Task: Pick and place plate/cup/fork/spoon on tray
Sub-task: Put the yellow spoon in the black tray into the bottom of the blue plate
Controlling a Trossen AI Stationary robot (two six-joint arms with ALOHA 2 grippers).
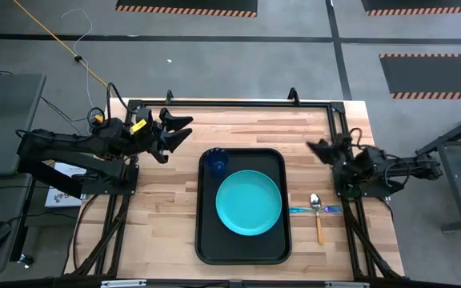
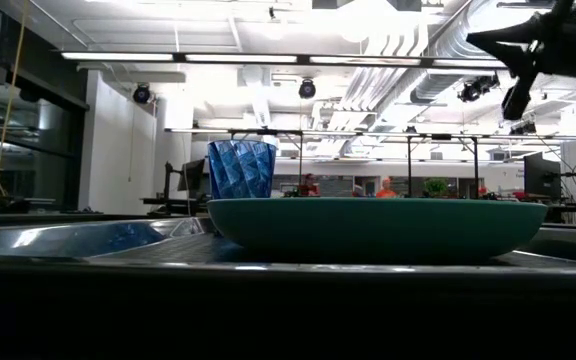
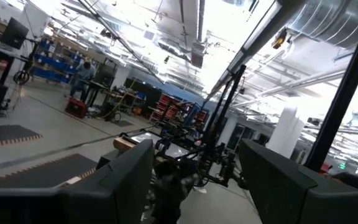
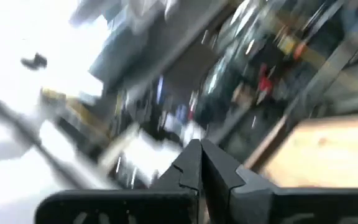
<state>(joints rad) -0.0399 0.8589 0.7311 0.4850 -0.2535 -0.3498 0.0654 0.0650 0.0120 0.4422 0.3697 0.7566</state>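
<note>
The round turquoise plate [image 1: 249, 202] and dark-blue translucent cup [image 1: 218, 163] sit on the black rectangular tray [image 1: 202, 240]. The orange-handled spoon [image 1: 318, 218] crosses the thin light-blue fork [image 1: 312, 210] on the wooden table [image 1: 158, 224]. The left gripper [image 1: 179, 129] hangs with fingers spread, while the right gripper [image 1: 314, 147] is pinched closed, empty.

- The right gripper [image 4: 199, 163] is low in the middle of the picture. Its two dark fingers [image 4: 185, 167] are pressed together, with only a thin line between them.
- The fingers come up from a wide dark bar [image 4: 135, 208] and end in a point.
- A piece of the wooden table [image 4: 322, 155] shows beside the fingers. It is light brown.
- Past the table is a big room, all smeared and hard to make out.
- There is a small red blur [image 4: 265, 84] far off. I cannot tell what it is.
- One side of the room is very bright and white.
</note>
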